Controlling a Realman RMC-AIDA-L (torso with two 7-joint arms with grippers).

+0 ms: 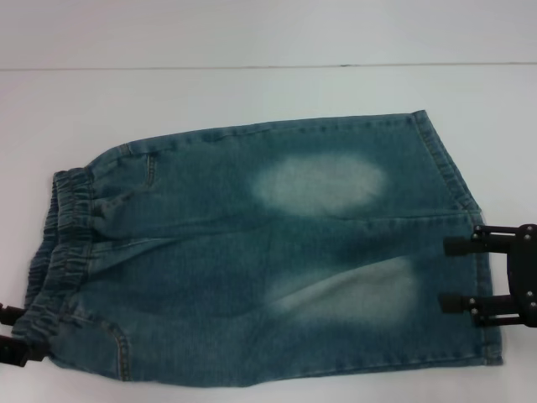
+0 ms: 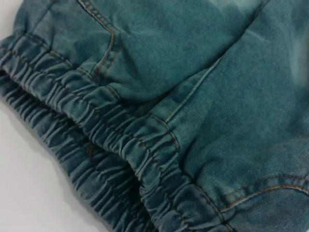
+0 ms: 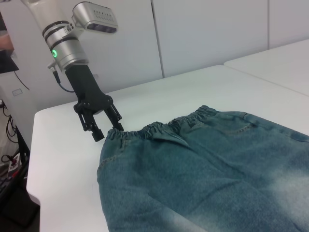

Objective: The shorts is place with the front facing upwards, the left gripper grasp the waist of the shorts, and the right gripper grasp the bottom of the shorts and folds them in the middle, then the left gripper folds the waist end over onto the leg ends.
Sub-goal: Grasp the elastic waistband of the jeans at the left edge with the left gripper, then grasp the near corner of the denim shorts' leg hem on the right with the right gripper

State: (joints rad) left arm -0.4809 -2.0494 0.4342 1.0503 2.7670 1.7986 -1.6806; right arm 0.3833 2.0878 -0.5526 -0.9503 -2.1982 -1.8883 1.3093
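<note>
Shorts (image 1: 277, 260): denim, lying flat on the white table (image 1: 252, 92), which we saw from the head view; waistband to our left, leg hems to our right, 2 pale faded patches on the legs.
Waistband (image 1: 59, 243): gathered elastic, its ruffled layers filling our left wrist view.
Left gripper (image 1: 15, 334): at the near-left waist corner; we saw its 2 fingers spread apart, tips just beside the band, nothing held.
Right gripper (image 1: 461, 273): at the hem of the near leg; we saw 2 fingers parted, lying over the hem edge, not closed on cloth.
</note>
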